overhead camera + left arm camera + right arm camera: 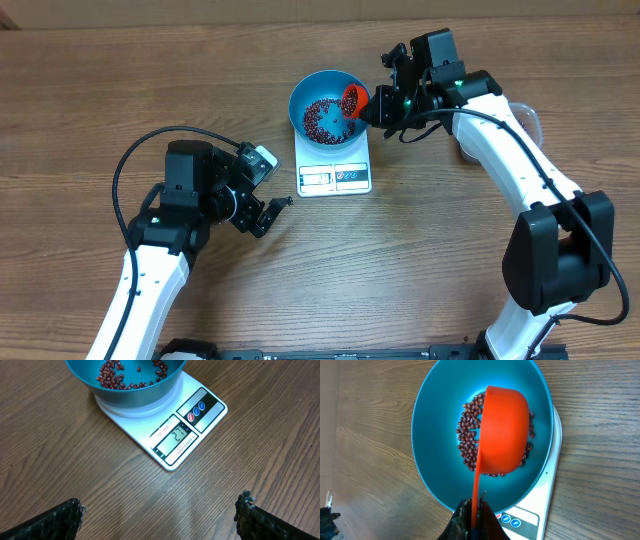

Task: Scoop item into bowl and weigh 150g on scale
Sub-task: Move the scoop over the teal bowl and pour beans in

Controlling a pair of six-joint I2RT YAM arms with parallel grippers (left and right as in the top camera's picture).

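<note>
One bowl (316, 83), one scale (335, 178), one scoop (352, 98)

Colours at the jaws
Orange scoop (502, 430) in right jaws; beyond it maroon beans (467, 435), blue bowl (435, 435). Ahead of left jaws: white scale (145, 425), brown wood-grain table (60, 470).
</note>
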